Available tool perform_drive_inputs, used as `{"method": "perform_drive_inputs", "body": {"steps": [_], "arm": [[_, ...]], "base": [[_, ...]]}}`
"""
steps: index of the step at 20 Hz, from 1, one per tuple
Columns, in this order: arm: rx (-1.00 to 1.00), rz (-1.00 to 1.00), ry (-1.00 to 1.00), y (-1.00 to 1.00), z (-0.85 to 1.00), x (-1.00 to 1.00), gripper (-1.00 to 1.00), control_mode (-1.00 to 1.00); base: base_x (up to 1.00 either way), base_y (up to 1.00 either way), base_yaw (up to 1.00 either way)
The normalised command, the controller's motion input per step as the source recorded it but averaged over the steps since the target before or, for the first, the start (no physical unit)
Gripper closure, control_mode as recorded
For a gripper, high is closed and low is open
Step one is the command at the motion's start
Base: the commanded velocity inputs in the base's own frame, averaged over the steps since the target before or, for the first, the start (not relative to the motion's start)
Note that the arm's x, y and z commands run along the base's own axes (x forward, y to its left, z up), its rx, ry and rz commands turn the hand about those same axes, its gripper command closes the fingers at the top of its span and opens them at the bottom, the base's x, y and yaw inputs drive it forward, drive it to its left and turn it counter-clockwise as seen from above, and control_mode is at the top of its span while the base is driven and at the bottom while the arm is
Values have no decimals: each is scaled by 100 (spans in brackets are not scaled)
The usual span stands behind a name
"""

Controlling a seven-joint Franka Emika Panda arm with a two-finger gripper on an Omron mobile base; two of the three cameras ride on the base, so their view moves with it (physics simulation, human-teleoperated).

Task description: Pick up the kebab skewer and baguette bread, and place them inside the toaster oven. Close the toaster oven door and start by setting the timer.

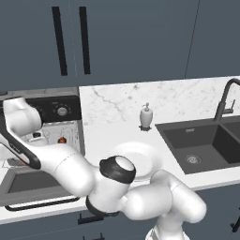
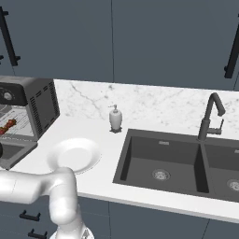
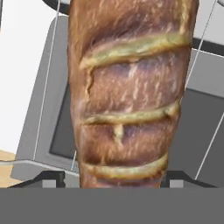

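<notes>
Baguette bread lies right in front of the pincer in the hand view, its scored crust running from between the two dark fingertips straight away along the pincer's own line of sight. So the loaf's long axis points outward from the pincer, not across it. The fingertips sit just at either flank of the near end of the loaf; whether they press on it or stand a little off it I cannot tell, so I cannot say if the pincer is clamped on the bread or letting it go.

Under and behind the loaf are thin wires of a rack and the grey-framed toaster oven door with its dark glass, dropped open.

In the left base view the arm reaches to the far left into the mouth of the toaster oven, above the lowered door. From the right base view the kebab skewer already rests on the rack inside the oven.

A white plate sits on the tabletop just right of the oven, with a soap bottle beyond it and the sink further right.

My judgement: the bread is at or on the rack, so what follows is backing the pincer out along the loaf's axis without dragging it.
</notes>
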Motion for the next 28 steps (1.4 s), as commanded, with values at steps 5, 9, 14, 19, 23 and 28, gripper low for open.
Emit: {"method": "perform_drive_inputs", "body": {"steps": [5,9,14,19,23,28], "arm": [[0,0,-2,0,5,-55,-100,-100],[0,0,-2,-1,0,-70,-100,-100],[0,-6,0,-11,-11,-76,-100,-100],[-1,-19,2,-34,-38,-12,-100,-100],[-2,-20,6,-47,-30,21,-100,-100],[-3,-19,0,-3,-41,6,-100,-100]], "base": [[0,0,0],[0,0,0],[0,0,0],[0,0,0],[0,0,0],[0,0,0]]}}
